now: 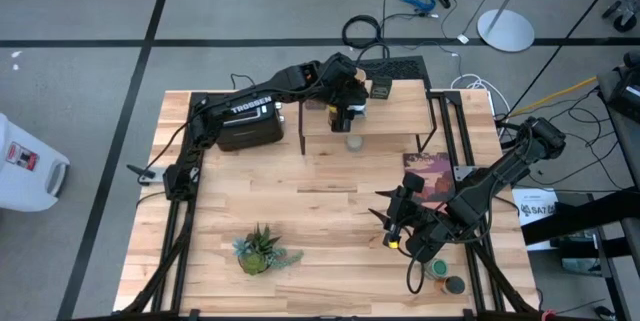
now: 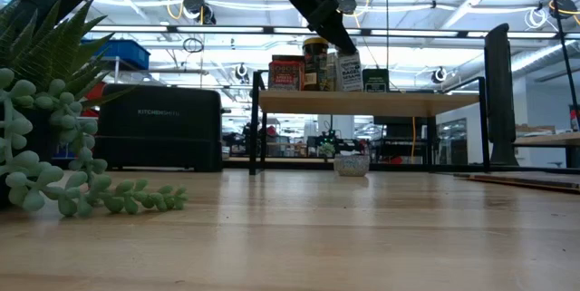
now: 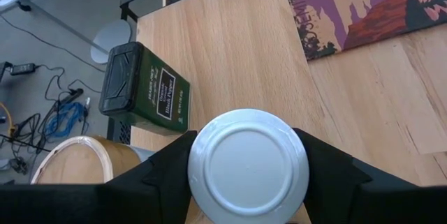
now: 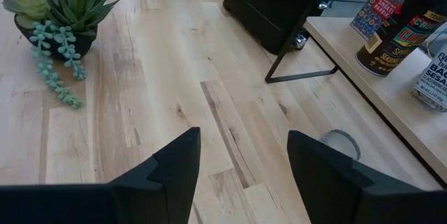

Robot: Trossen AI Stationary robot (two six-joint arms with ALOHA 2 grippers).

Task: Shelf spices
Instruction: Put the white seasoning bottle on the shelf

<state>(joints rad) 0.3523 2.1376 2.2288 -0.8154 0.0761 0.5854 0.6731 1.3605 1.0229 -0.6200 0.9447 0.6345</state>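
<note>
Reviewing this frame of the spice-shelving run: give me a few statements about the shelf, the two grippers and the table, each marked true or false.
1. The left gripper holds a white-capped shaker over the shelf. True.
2. The right gripper holds a jar. False: its fingers are open and empty above the table.
3. The dark green tin stands on the shelf. True.
4. The shelf holds no spices yet. False: the low view shows several containers on it.
5. The potted plant sits on the shelf. False: it stands on the table's near edge, away from the shelf.
</note>
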